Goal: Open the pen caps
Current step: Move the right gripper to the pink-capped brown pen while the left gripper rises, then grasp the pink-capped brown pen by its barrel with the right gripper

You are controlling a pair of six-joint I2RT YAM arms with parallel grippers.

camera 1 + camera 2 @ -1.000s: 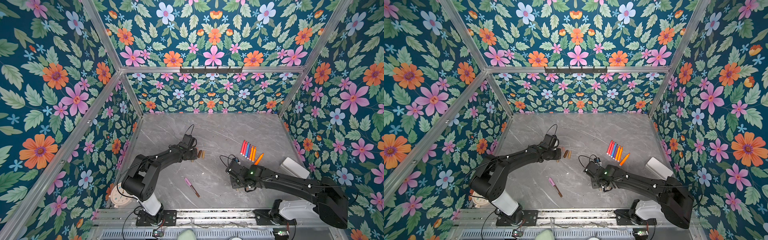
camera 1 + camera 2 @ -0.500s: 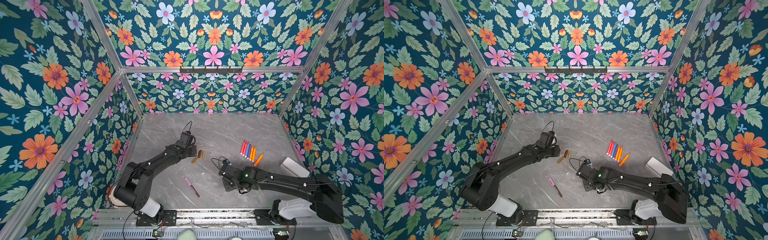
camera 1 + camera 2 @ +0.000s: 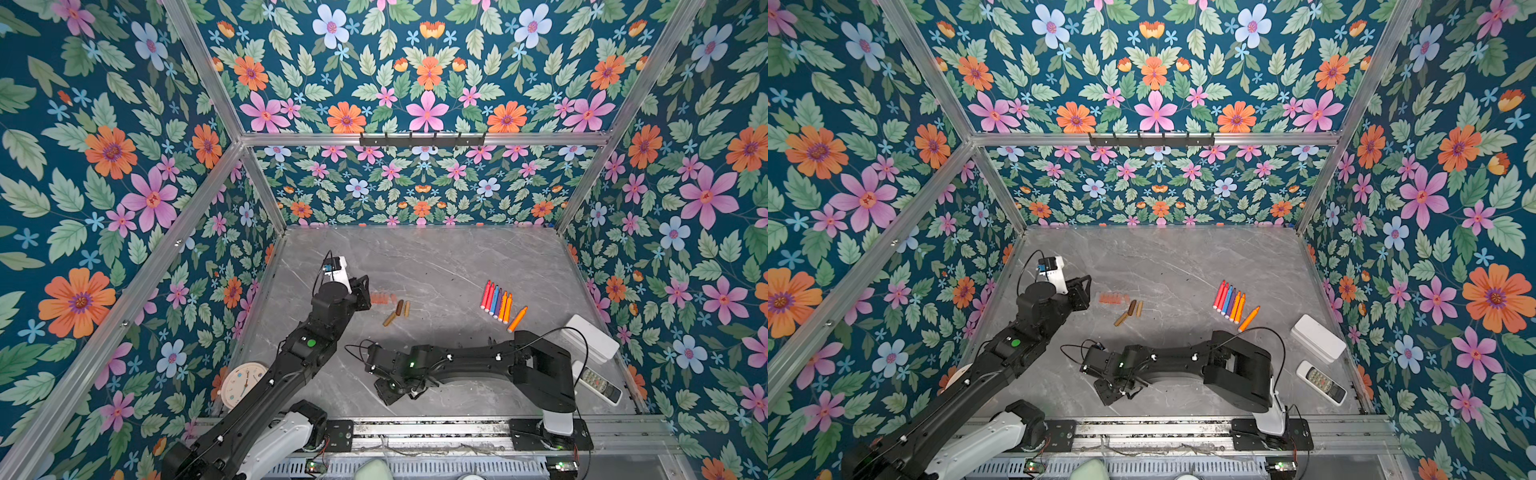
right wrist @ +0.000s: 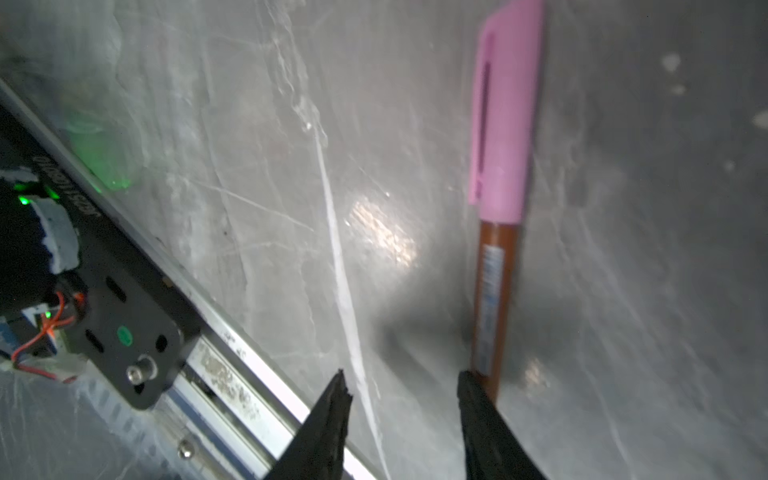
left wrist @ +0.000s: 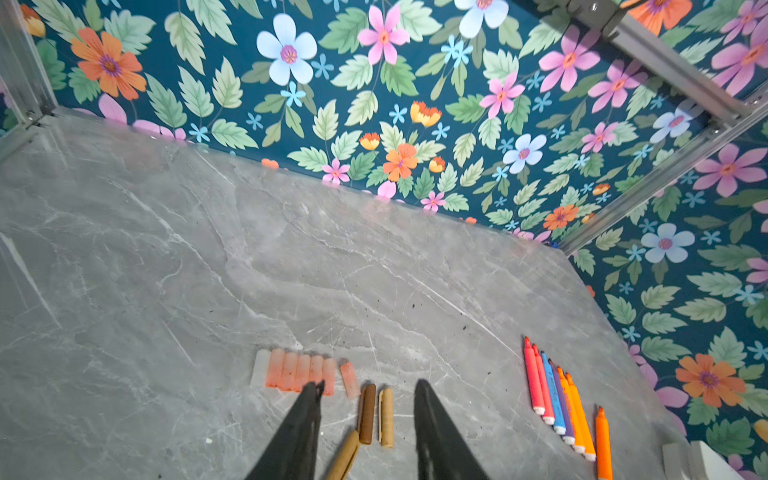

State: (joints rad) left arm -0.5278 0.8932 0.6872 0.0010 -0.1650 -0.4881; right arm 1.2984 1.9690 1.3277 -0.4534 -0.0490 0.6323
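A pen with a pink cap (image 4: 505,112) on a brown barrel (image 4: 494,291) lies on the grey table; in both top views my right arm hides it. My right gripper (image 4: 402,375) (image 3: 390,394) is open and low over the barrel's end, with one fingertip (image 4: 467,384) against it. Loose caps lie left of centre: a row of pale orange ones (image 5: 299,372) (image 3: 380,298), a brown one (image 5: 368,413), a gold one (image 5: 386,415) and a tan one (image 5: 345,455). My left gripper (image 5: 368,386) (image 3: 362,291) hangs open and empty above them.
Several uncapped pens (image 3: 496,299) (image 5: 557,395) lie in a row at the right, an orange one (image 3: 517,318) beside them. A white box (image 3: 592,338) and a remote (image 3: 596,380) sit by the right wall. A clock (image 3: 243,384) lies at front left. The metal rail (image 4: 232,374) runs close by the right gripper.
The left gripper let a gold cap drop beside the brown and tan ones, opened and drew back. The right gripper swung left and now covers the pink-capped pen.
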